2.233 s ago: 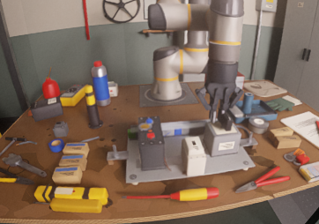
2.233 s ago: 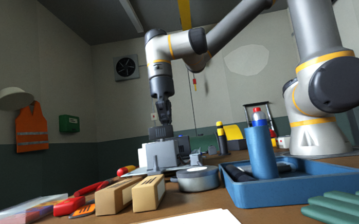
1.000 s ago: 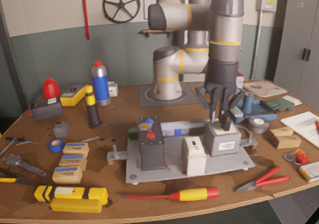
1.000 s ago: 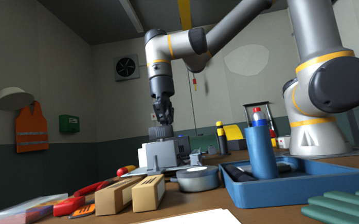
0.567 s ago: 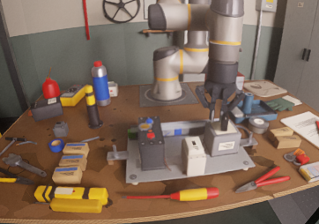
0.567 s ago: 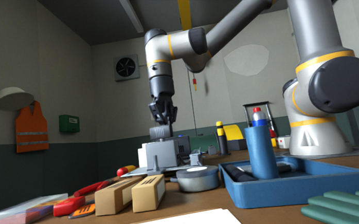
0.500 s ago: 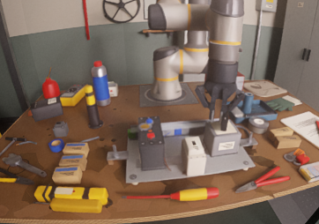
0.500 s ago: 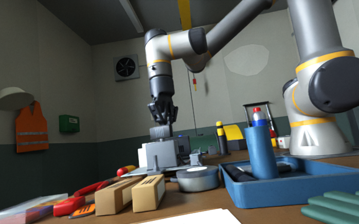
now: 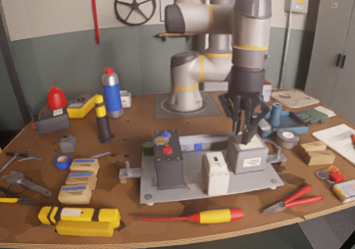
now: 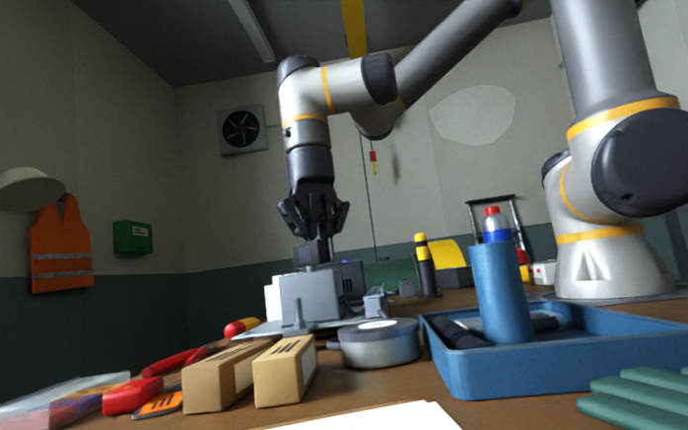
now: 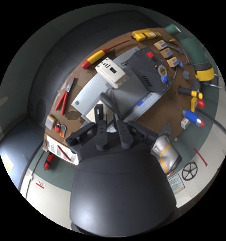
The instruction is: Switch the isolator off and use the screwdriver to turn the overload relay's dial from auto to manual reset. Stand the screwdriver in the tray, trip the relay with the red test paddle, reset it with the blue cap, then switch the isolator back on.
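The isolator's dark handle (image 10: 311, 251) on top of the grey isolator box (image 9: 247, 155) at the right end of the mounting plate is not yet gripped by my open gripper (image 9: 243, 129), which stands straight above it. The dark overload relay (image 9: 167, 159) sits at the plate's left end, with a red paddle (image 9: 167, 150), a blue cap (image 9: 166, 135) and a dial (image 11: 162, 71) on top. The red and yellow screwdriver (image 9: 206, 216) lies flat on the table in front of the plate. The blue tray (image 10: 560, 347) with its upright blue tube (image 10: 499, 291) is to the right, behind the isolator.
A white box (image 9: 215, 171) stands on the plate between relay and isolator. Red pliers (image 9: 294, 200) lie at the front right, cardboard boxes (image 9: 78, 178) and a yellow level (image 9: 81, 218) at the front left. A spray can (image 9: 112, 92) and a black and yellow post (image 9: 102, 119) stand behind.
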You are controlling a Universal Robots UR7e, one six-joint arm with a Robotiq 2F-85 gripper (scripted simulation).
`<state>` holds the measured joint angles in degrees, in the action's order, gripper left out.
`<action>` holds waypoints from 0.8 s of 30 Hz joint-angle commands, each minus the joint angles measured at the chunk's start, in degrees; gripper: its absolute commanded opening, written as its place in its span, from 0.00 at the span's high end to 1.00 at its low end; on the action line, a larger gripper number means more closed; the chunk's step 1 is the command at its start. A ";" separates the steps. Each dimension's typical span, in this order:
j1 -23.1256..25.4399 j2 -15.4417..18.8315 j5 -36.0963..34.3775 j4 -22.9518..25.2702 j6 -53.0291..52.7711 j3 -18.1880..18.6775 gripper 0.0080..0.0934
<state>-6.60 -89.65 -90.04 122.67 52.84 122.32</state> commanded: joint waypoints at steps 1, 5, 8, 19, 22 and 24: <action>0.01 0.00 0.04 0.06 -1.25 -0.02 1.00; 0.01 0.00 0.04 0.06 -6.86 -0.02 1.00; 0.01 0.00 0.04 0.06 -11.00 -0.02 1.00; 0.01 0.00 0.04 0.06 -25.08 -0.02 1.00; 0.01 0.00 0.04 0.06 -28.46 -0.02 1.00; 0.01 0.00 0.04 0.06 -30.56 -0.02 1.00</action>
<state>-6.60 -89.66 -90.07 122.65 22.15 122.32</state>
